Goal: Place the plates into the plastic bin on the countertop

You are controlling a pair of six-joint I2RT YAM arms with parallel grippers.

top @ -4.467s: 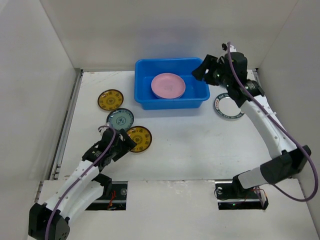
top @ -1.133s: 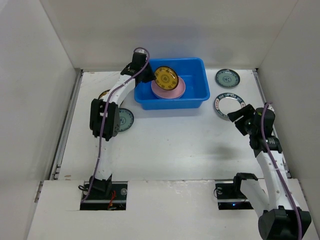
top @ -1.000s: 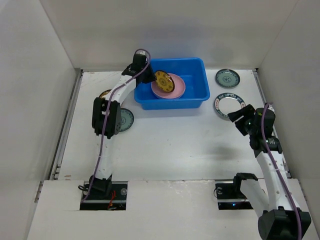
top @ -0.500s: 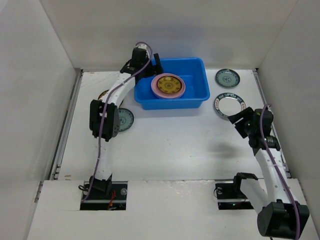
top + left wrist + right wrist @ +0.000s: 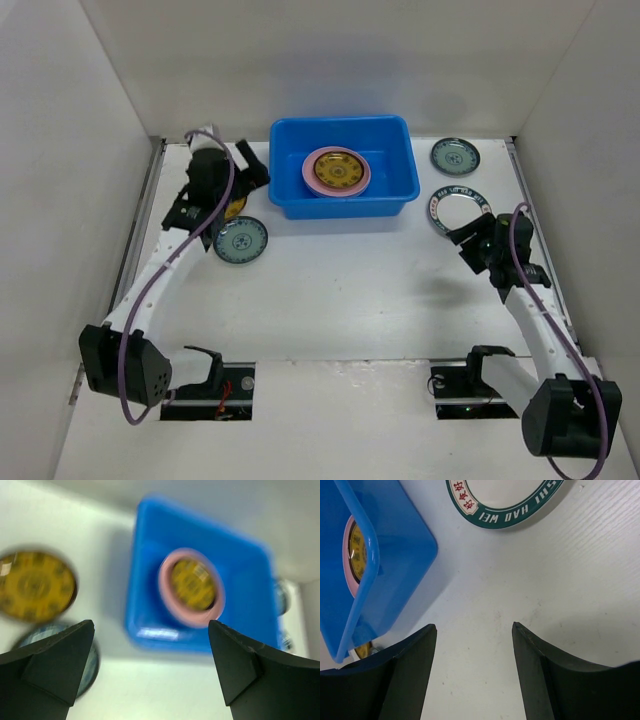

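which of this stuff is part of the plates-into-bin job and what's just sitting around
Part of the job: plastic bin; pink plate and yellow plate inside it; second yellow plate, blue-green plate, small green plate, white green-rimmed plate on the countertop.
Just there: white walls, arm base mounts.

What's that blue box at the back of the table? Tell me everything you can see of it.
The blue tub is a rectangle of bright, glossy plastic with rounded corners and a flared rim, open at the top. It sits upright and flat on the white table, near the back wall and roughly centred. Inside, a pink plate lies on its floor, and a yellow plate with a dark patterned rim rests on top of that.
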